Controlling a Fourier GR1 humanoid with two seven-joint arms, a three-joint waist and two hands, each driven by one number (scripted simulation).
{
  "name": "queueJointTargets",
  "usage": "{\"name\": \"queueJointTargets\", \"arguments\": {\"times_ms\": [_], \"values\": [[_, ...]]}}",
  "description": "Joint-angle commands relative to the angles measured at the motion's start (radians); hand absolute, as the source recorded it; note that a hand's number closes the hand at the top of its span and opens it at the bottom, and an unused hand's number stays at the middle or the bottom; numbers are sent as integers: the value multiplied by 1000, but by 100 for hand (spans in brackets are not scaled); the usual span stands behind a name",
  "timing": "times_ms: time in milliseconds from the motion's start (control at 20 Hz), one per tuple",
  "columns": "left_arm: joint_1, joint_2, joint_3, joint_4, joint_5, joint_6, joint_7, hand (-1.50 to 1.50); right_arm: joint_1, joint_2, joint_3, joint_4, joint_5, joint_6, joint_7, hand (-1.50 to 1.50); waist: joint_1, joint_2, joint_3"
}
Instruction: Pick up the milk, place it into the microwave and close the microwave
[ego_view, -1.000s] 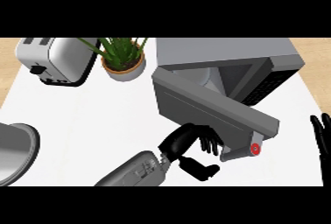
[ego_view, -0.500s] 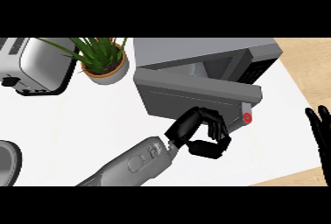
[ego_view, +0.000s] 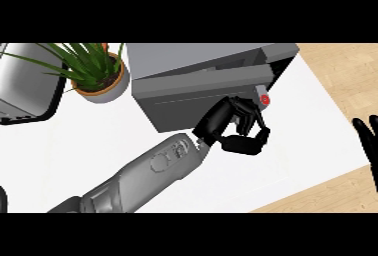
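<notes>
The grey microwave (ego_view: 199, 60) stands at the back of the white counter (ego_view: 81, 145). Its door (ego_view: 184, 100) is swung almost fully to, leaving a narrow dark gap at the right end by the red button (ego_view: 265, 99). My left hand (ego_view: 227, 125) lies against the door's front face, fingers on the panel, thumb hanging below, holding nothing. At the view's right edge my right hand (ego_view: 366, 145) rests open with its fingers up. No milk shows; the inside of the microwave is hidden by the door.
A potted green plant (ego_view: 96, 75) stands left of the microwave. Further left, a silver toaster (ego_view: 22, 90) is cut off by the view's edge. The counter's right edge runs diagonally, with wooden floor (ego_view: 347, 70) beyond it.
The door has swung from wide open to almost closed, with my left hand following it toward the microwave. The right hand has stayed at the right edge.
</notes>
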Motion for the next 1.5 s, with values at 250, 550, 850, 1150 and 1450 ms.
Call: {"name": "queueJointTargets", "arguments": {"times_ms": [250,550,850,1150,1450], "values": [[-130,-2,31,99,88,39,-16,150,-50,-46,-12,-43,-63,20,61,-150,-67,20,0],[-166,-1,30,123,114,85,-22,150,-73,-77,-33,-44,-96,34,84,-150,-94,24,3],[-171,-1,19,119,141,125,-34,150,-83,-106,-52,-47,-127,40,114,-150,-122,26,3],[-181,0,16,118,159,162,-41,150,-108,-139,-89,-41,-148,37,136,-150,-132,27,4],[-173,0,-2,114,175,188,-48,150,-127,-178,-119,-36,-163,46,156,-150,-143,28,4]]}}
